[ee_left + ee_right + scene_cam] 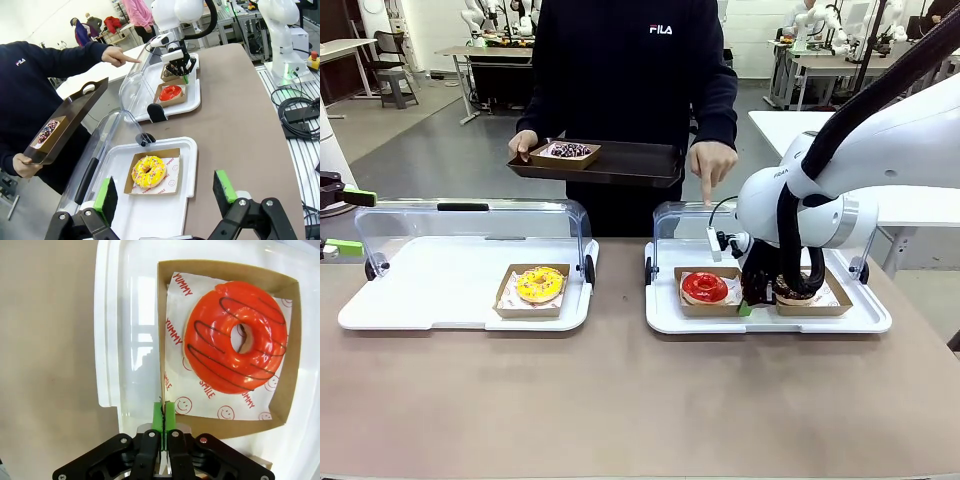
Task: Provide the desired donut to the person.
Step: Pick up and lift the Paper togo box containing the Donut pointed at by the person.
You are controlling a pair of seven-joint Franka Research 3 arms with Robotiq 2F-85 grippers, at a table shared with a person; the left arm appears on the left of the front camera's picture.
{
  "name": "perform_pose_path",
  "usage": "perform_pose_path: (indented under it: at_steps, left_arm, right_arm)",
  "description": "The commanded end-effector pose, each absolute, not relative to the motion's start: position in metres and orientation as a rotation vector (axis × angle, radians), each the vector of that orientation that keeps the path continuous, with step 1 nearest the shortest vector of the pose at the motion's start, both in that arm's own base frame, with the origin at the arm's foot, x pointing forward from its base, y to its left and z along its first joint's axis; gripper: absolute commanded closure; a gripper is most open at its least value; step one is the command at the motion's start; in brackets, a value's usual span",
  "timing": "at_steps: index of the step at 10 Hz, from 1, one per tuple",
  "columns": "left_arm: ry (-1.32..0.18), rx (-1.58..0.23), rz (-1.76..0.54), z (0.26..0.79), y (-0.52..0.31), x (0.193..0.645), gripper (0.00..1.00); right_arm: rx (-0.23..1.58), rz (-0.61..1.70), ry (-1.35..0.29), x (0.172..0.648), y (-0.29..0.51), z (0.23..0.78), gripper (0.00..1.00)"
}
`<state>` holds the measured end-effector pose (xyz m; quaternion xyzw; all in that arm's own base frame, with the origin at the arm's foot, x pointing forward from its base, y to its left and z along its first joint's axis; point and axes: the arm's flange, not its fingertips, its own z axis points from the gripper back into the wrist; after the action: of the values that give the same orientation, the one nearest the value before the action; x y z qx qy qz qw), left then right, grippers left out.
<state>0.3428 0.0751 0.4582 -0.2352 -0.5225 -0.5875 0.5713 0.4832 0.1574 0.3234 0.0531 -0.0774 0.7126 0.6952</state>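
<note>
Glossy red-glazed donut (215, 340) in matt brown cardboard box (235, 426), smooth white plastic tray (135, 340).

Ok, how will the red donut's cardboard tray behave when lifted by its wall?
The cardboard tray looks thin, so it probably flexes and sags away from the right gripper, shut on one wall. The red donut sits loose on paper and may slide.

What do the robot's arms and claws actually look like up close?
The right arm is glossy white with rounded joints, small dark lettering on its shell, and a black ribbed hose running along it. The right gripper and left gripper are black, jointed with visible screws, tipped with bright green pads.
</note>
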Motion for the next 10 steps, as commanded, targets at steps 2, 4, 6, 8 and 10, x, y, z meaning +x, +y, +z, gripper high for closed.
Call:
perform_pose_path:
  at_steps: [2,4,6,8,10]
  left_arm:
    - [-1.254,-0.552,-1.377,0.458,0.075,0.344,0.0]
    - [-1.254,-0.552,-1.377,0.458,0.075,0.344,0.0]
    - [-1.254,-0.552,-1.377,0.458,0.075,0.344,0.0]
    - [-1.254,-0.552,-1.377,0.458,0.075,0.344,0.0]
    - [-1.254,-0.552,-1.377,0.458,0.075,0.344,0.0]
  right_arm:
    - [0.135,1.632,-0.204,0.465,0.161,0.348,1.0]
    - [0.146,1.64,-0.189,0.415,0.162,0.384,1.0]
    - [0.129,1.655,-0.22,0.367,0.159,0.413,1.0]
    - [0.147,1.671,-0.22,0.322,0.154,0.448,1.0]
    - [0.097,1.742,-0.191,0.285,0.153,0.49,1.0]
